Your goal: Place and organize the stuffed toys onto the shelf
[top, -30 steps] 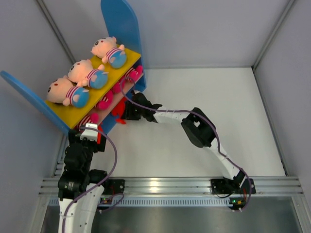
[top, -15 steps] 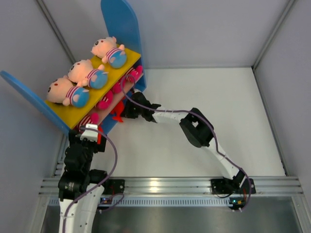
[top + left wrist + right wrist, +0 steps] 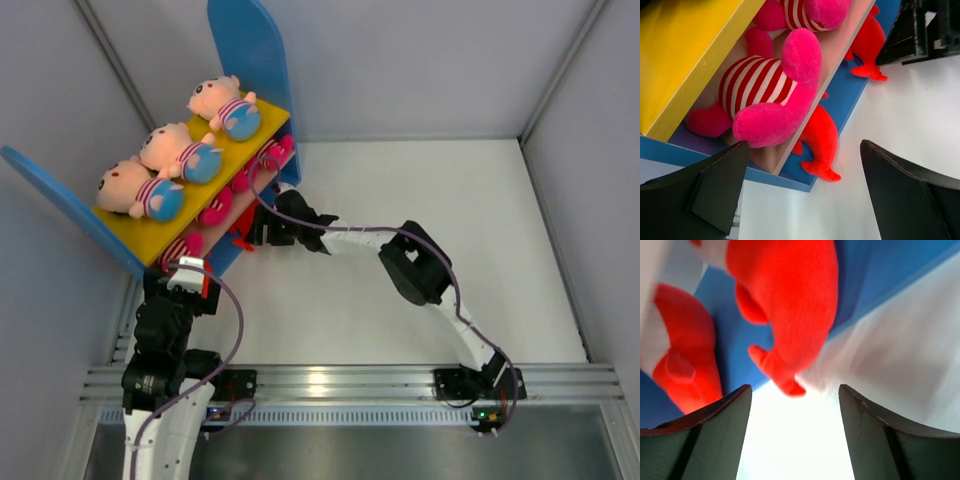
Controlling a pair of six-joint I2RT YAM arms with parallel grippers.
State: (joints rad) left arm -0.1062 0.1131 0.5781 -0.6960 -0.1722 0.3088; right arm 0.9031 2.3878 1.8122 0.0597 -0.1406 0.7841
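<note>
Now the right arm sits slightly differently at the front of the shelf [image 3: 250,45] than it did a second ago. Its wrist has edged up along the shelf's lower edge, and its elbow has swung a little outward over the counter [image 3: 430,190]. From above, less of the red plush [image 3: 240,241] shows than it did half a second ago. Only a sliver pokes out from under the tan lower board [image 3: 840,47].

The right gripper [image 3: 795,387] is spread wide with nothing between its fingers. In the wrist view the red plush lies just ahead of it on the blue base [image 3: 880,270], one limb hanging over onto the counter. My reading is that this toy has been let go and nudged into the bottom level, so its placement is done or nearly so.

The left gripper [image 3: 804,147] is also wide and empty, hovering at the near end of the shelf. It faces a second red plush [image 3: 820,140] lying on the same blue base.

Three peach-faced toys [image 3: 180,152] lie in a row on the yellow upper board [image 3: 128,226], and the pink-footed toys [image 3: 770,95] fill the tan board. Little seems left beyond tidying the red ones.
</note>
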